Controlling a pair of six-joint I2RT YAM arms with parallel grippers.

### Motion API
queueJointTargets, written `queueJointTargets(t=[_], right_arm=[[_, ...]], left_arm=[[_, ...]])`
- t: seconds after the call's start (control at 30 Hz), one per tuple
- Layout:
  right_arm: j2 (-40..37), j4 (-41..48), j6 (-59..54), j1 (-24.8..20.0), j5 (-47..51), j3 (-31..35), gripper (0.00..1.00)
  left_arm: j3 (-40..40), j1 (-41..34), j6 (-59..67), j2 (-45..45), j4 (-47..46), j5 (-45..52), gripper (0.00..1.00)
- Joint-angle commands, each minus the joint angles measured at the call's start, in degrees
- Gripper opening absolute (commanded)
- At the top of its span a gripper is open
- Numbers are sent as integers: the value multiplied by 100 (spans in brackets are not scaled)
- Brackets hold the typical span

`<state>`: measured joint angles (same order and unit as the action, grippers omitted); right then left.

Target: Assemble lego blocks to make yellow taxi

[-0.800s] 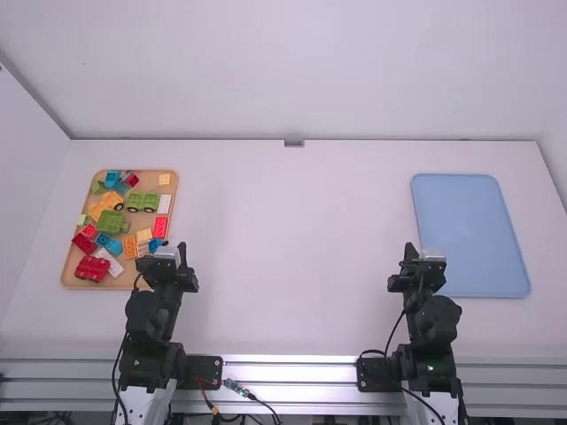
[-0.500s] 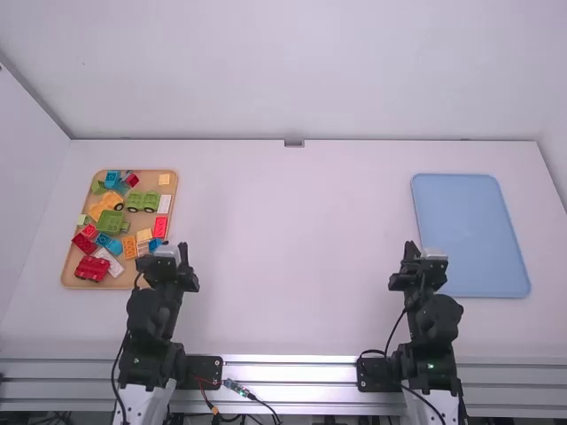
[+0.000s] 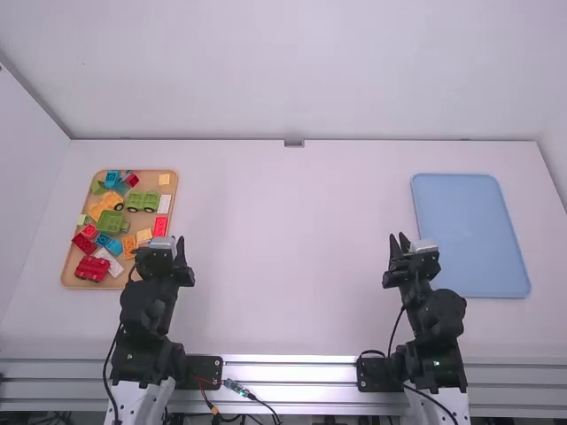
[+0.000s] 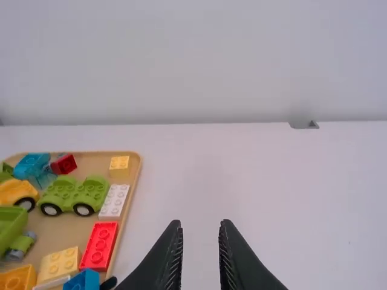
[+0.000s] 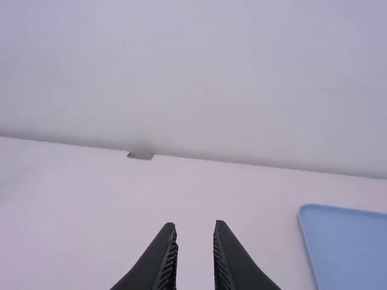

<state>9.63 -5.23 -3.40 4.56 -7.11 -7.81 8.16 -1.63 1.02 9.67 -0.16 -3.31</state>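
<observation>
- Your left end effector [image 4: 201, 223] stands part-way open, with bare bench [image 3: 292, 266] in the gap and no block held; in the high view it sits at the lower left, beside the near right corner of the tan tray [image 4: 132, 181].
- Your right end effector [image 5: 195, 225] is also part-way open and empty, at the lower right of the high view, just beside the blue tray [image 3: 469, 235].
- The step in hand looks like choosing and picking the first taxi part; nothing is assembled on the bench.
- Your likely parts lie in the tan tray at the left of the high view: a yellow car piece with a wheel [image 3: 108, 199], a green wheeled base [image 4: 72, 196] just to its right, and a small yellow block [image 4: 119, 164] near the far right corner.
- Open wider before you descend, and come straight down; the yellow car piece has close neighbours that a finger could nudge.
- Grip its flat sides, not the wheels, which could roll or slip.
- Use the middle of the bench for joining, where your right end effector can steady the base while you press studs square.
</observation>
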Motion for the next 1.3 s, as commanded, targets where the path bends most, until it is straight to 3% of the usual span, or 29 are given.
queueJointTargets(t=[0.0,0.33,0.67,1.1,1.27], right_arm=[[106,-85,-183,103,-85,-298,18],[507,-487,-584,504,-55,-699,25],[894,-406,-393,208,-55,-1086,32],[1748,-28,-413,-9,-35,-1940,47],[2189,-28,-411,0,-37,-2381,54]], left_arm=[[253,-35,138,91,91,-15,18],[655,-63,133,494,493,-232,25],[1198,-57,136,1036,629,-236,35],[2597,-48,-133,2442,444,-234,59],[2597,125,-170,2985,341,-212,69]])
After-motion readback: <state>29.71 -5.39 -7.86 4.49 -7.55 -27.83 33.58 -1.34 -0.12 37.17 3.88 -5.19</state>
